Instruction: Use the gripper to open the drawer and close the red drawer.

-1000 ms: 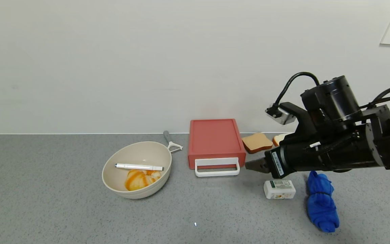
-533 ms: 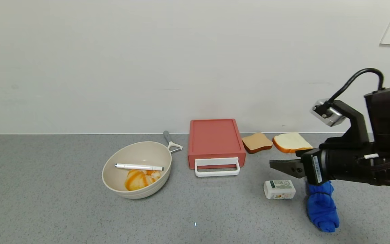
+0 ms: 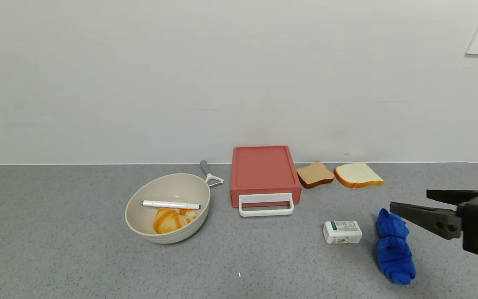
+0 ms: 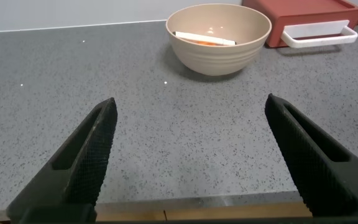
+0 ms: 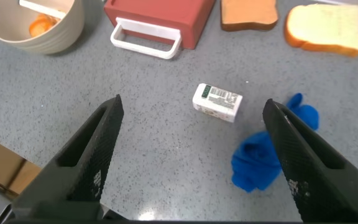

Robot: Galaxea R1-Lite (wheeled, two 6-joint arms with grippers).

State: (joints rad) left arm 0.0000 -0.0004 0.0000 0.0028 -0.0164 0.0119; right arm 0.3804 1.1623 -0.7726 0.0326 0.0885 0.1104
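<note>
At far right, the right hand (image 3: 417, 205) (fingers apart) has drawn back from the closed drawer (image 3: 264, 174)

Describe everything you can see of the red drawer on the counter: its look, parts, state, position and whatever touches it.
The red drawer is a flat, rectangular coral-red box that looks like plastic. A white loop handle sticks out from its front. It looks shut, the tray front flush with the case. It sits flat on the grey counter with its back near the wall, between the beige bowl and the brown toast slice. Nothing touches it; neither gripper is near.
</note>
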